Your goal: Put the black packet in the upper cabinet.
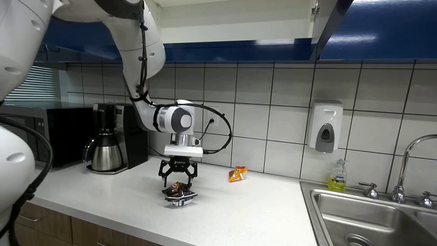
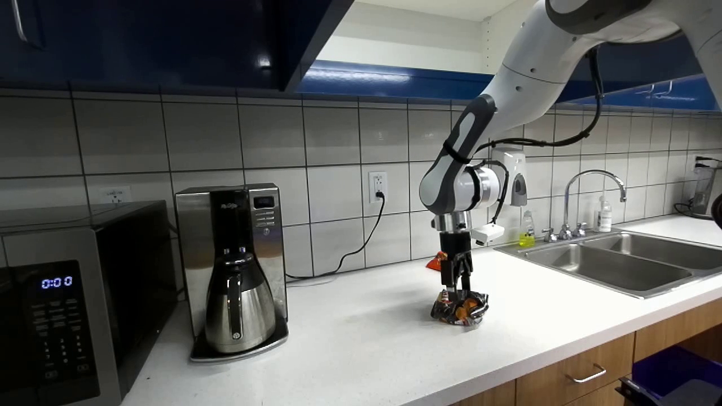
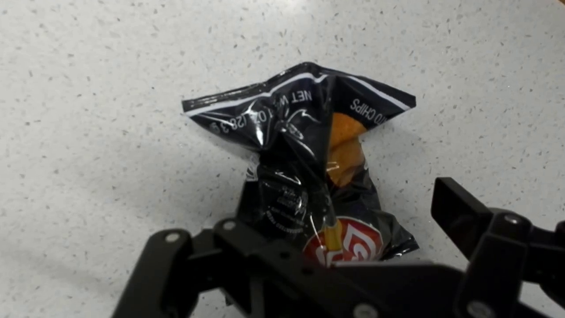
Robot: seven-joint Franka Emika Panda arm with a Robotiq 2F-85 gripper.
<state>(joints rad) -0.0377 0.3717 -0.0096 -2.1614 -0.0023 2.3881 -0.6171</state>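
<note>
The black packet [image 1: 180, 195] is a shiny chip bag with a red and white logo and orange parts. It lies crumpled on the counter in both exterior views [image 2: 459, 309] and fills the middle of the wrist view [image 3: 300, 145]. My gripper [image 1: 177, 185] points down right over it, fingers apart, one toward each side of the packet. In the wrist view a gap shows between the packet and the right finger; the left finger is partly hidden by the gripper's linkage. The upper cabinet [image 1: 235, 29] stands open above, with a white interior, also in an exterior view [image 2: 395, 39].
An orange packet [image 1: 238, 174] lies near the tiled wall. A coffee maker [image 1: 128, 136] and microwave [image 2: 56, 304] stand at one end of the counter. A sink [image 1: 358, 212], soap bottle [image 1: 337, 177] and wall dispenser [image 1: 326, 126] are at the other. The open cabinet door [image 1: 379, 30] sticks out.
</note>
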